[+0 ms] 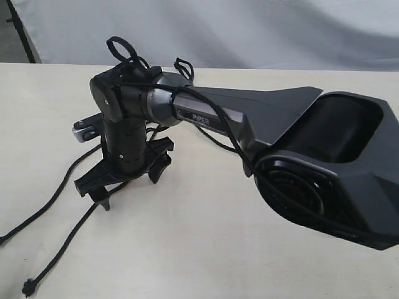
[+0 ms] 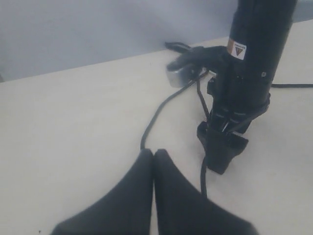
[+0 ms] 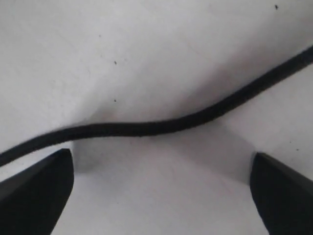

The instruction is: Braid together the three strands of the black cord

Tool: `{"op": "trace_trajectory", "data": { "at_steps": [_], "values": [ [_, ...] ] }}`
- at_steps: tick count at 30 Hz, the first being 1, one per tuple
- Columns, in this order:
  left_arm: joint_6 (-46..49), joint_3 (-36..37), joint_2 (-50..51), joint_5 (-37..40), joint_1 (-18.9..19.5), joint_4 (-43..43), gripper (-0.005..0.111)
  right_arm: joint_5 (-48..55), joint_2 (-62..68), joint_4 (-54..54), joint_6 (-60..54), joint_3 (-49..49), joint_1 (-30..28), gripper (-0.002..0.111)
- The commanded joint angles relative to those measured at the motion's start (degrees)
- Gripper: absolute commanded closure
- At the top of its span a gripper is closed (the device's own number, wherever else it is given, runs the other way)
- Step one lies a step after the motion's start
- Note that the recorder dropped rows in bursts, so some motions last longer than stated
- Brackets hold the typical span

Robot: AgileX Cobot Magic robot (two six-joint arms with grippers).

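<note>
The pale counter carries everything. The right arm reaches across it and aims the right end effector straight down, with its jaws spread wide and nothing held between them. The left end effector sits apart from it. Its fingers are pressed together on nothing, and the exterior view does not show it.

The black cord lies loose on the counter, under and around the right end effector. All 3 of its strands can be traced, trailing away across the counter, and 1 of them ends in a small knot. The 3rd runs off behind the right arm.

The right wrist view shows 1 strand directly below the open jaws and slightly ahead of the fingertips. Its long axis runs almost from 1 finger toward the other, so it lies along the closing line rather than across it. I judge that the wrist must turn before a descent would pinch it cleanly. The right arm is much the nearer of the 2.

The cord looks thin, matte, limp and gently waved, and no crossings show, so the braid seems not yet started. A small silver piece sits just beside the right end effector, but I cannot tell whether it holds the cord.
</note>
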Motion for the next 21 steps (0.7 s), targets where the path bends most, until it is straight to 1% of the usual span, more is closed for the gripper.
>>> {"op": "trace_trajectory", "data": {
  "at_steps": [1,3,6,9,14,16,21],
  "values": [
    [0.0,0.12,-0.22,-0.61,0.11,0.17,0.106,4.29,-0.57,-1.68,-0.15,-1.97,-0.05,0.017],
    [0.0,0.12,-0.22,-0.61,0.11,0.17,0.106,4.15,-0.52,-1.68,0.87,-5.7,0.6,0.017],
    [0.0,0.12,-0.22,-0.61,0.11,0.17,0.106,4.15,1.42,-2.71,1.44,-10.13,3.53,0.017],
    [0.0,0.12,-0.22,-0.61,0.11,0.17,0.106,4.52,3.88,-4.15,2.24,-12.46,5.19,0.017],
    [0.0,0.12,-0.22,-0.61,0.11,0.17,0.106,4.62,8.38,-4.83,2.5,-17.43,6.27,0.017],
    [0.0,0.12,-0.22,-0.61,0.11,0.17,0.106,4.62,9.53,-5.37,2.5,-19.1,6.55,0.017],
    [0.0,0.12,-0.22,-0.61,0.11,0.17,0.106,4.62,9.67,-7.28,1.37,-19.33,7.45,0.017]
  ]
}}
